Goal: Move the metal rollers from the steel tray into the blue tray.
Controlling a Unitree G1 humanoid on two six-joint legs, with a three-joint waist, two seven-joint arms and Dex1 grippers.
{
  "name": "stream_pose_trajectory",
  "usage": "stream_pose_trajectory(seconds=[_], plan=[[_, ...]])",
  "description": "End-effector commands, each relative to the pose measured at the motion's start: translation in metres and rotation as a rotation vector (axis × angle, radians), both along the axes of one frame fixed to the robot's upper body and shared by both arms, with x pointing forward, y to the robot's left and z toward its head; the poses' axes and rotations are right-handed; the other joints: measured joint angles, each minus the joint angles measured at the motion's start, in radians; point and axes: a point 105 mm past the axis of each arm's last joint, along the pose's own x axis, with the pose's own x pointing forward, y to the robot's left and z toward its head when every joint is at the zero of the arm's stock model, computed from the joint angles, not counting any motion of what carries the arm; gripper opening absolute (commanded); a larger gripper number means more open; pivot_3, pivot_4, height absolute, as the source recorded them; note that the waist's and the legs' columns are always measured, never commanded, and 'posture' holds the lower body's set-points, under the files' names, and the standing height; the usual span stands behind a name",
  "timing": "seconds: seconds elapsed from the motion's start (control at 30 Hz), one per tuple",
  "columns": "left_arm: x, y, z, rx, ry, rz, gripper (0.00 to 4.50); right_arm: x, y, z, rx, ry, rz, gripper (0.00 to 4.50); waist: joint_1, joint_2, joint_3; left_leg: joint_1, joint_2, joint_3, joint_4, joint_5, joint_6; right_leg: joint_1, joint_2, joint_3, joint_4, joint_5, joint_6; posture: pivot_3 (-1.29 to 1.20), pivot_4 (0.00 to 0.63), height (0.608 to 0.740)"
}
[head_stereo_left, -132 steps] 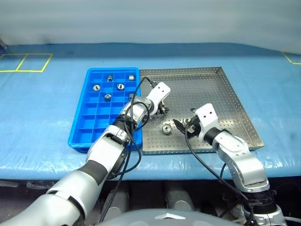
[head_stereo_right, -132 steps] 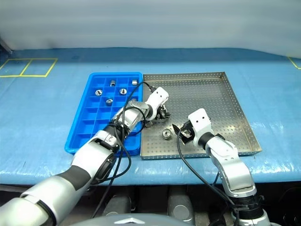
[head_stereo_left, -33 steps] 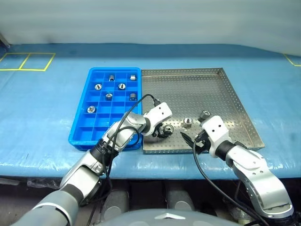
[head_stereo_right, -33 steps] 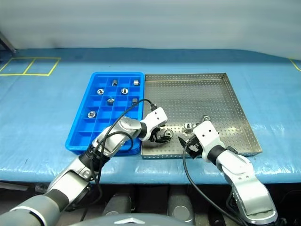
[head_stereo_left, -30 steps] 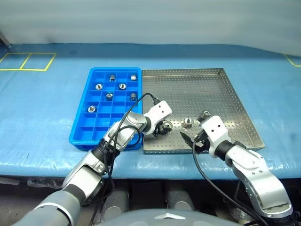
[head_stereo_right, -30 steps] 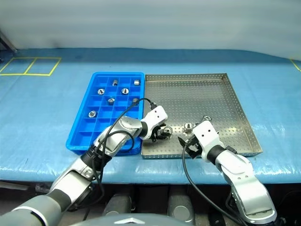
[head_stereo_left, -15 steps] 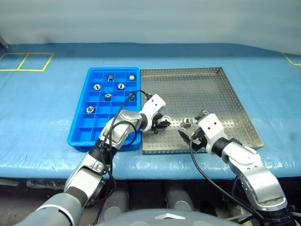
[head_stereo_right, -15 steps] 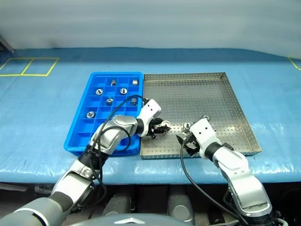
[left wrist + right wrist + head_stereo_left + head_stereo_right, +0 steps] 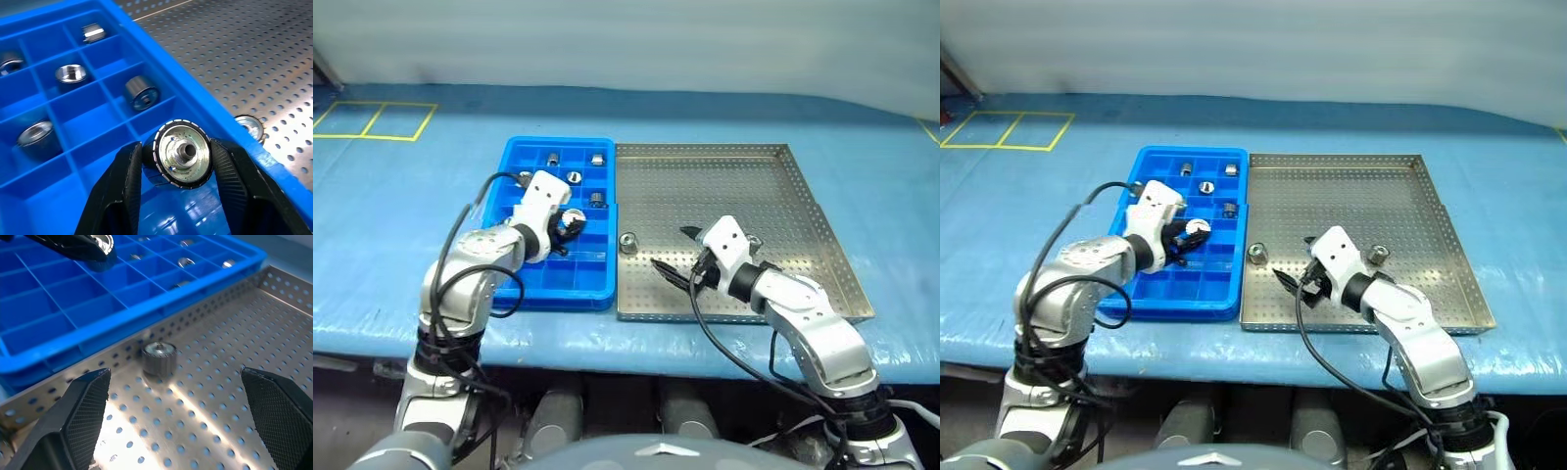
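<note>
Steel tray [image 9: 744, 186] sits mid-tabletop, blue tray [image 9: 514, 294] touching its left side. L pincer [image 9: 178, 161] clenched on a roller [image 9: 182, 152], held above blue tray compartments. R pincer [image 9: 178, 416] released, over steel tray w/ loose roller [image 9: 159, 357] near tray's left rim.

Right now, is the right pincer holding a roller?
No, the right pincer is open over the steel tray, with a loose roller lying ahead of it.

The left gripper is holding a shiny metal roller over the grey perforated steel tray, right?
Not quite. The left gripper does hold a shiny metal roller, but over the bright blue compartment tray, not the steel tray. The left wrist view shows it.
</note>
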Motion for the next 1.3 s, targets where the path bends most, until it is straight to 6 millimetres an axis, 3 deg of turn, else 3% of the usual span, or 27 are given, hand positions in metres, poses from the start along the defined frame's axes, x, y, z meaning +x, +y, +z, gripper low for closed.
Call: stream_pose_trajectory(seconds=[0.03, 0.23, 0.5, 0.53, 0.67, 0.7, 0.83, 0.97, 1.3], plan=[[-0.011, 0.027, 0.016, 0.024, -0.051, 0.163, 1.85, -0.004, 0.013, 0.016, 0.052, -0.049, 0.087, 4.50, 0.015, 0.000, 0.000, 0.000, 0.000, -0.001, 0.000, 0.000, 0.000, 0.000, 0.000, -0.001, 0.000, 0.000, 0.000, 0.12, 0.150, 0.740], [-0.041, 0.060, 0.014, 0.044, -0.016, 0.339, 1.85, 0.000, 0.016, 0.012, 0.034, -0.034, 0.106, 4.50, 0.033, -0.002, 0.001, -0.001, 0.000, -0.003, 0.000, 0.000, -0.001, 0.000, 0.000, -0.002, 0.000, -0.001, -0.001, 0.17, 0.150, 0.740], [-0.059, 0.057, -0.015, 0.062, 0.097, 0.334, 1.85, 0.004, 0.016, 0.008, 0.012, -0.024, 0.105, 4.50, 0.058, -0.003, 0.002, 0.000, 0.000, -0.003, -0.001, 0.001, -0.002, 0.000, 0.000, -0.003, 0.000, -0.001, -0.002, 0.18, 0.150, 0.740], [-0.059, 0.053, -0.017, 0.070, 0.096, 0.307, 2.59, 0.005, 0.015, 0.008, 0.007, -0.025, 0.099, 4.50, 0.060, -0.003, 0.002, -0.001, 0.000, -0.004, -0.001, 0.001, -0.003, 0.000, 0.000, -0.003, 0.000, -0.001, -0.003, 0.18, 0.150, 0.740], [-0.050, 0.044, -0.009, 0.035, 0.035, 0.298, 3.88, 0.008, 0.013, 0.006, -0.027, -0.027, 0.068, 4.50, 0.067, -0.003, 0.002, -0.001, 0.000, -0.004, -0.001, 0.001, -0.003, 0.000, 0.000, -0.003, 0.000, -0.002, -0.003, 0.17, 0.150, 0.740], [-0.046, 0.037, -0.002, 0.006, 0.000, 0.269, 4.18, 0.008, 0.013, 0.006, -0.031, -0.029, 0.061, 4.50, 0.068, -0.003, 0.002, -0.001, 0.000, -0.004, -0.001, 0.001, -0.003, 0.000, 0.000, -0.003, 0.000, -0.002, -0.003, 0.17, 0.150, 0.740], [-0.036, -0.004, 0.024, -0.115, -0.108, 0.049, 4.18, 0.007, 0.010, 0.006, -0.044, -0.036, 0.034, 4.50, 0.068, -0.003, 0.002, -0.001, 0.000, -0.004, -0.001, 0.001, -0.003, 0.000, 0.000, -0.004, 0.000, -0.002, -0.003, 0.12, 0.150, 0.740], [-0.033, -0.050, 0.035, -0.172, -0.135, -0.208, 4.18, 0.007, -0.004, 0.007, -0.078, -0.049, -0.023, 4.50, 0.064, -0.003, 0.002, -0.002, -0.001, -0.003, -0.001, 0.001, -0.004, 0.000, -0.001, -0.004, -0.002, -0.002, -0.003, 0.08, 0.150, 0.740], [-0.012, -0.137, 0.010, -0.090, -0.054, -0.663, 4.18, -0.006, -0.065, 0.001, -0.354, -0.051, -0.292, 4.50, 0.037, -0.003, 0.002, -0.003, -0.001, -0.002, 0.000, 0.001, -0.003, 0.000, -0.002, -0.003, -0.002, -0.002, -0.003, -0.05, 0.150, 0.740]])
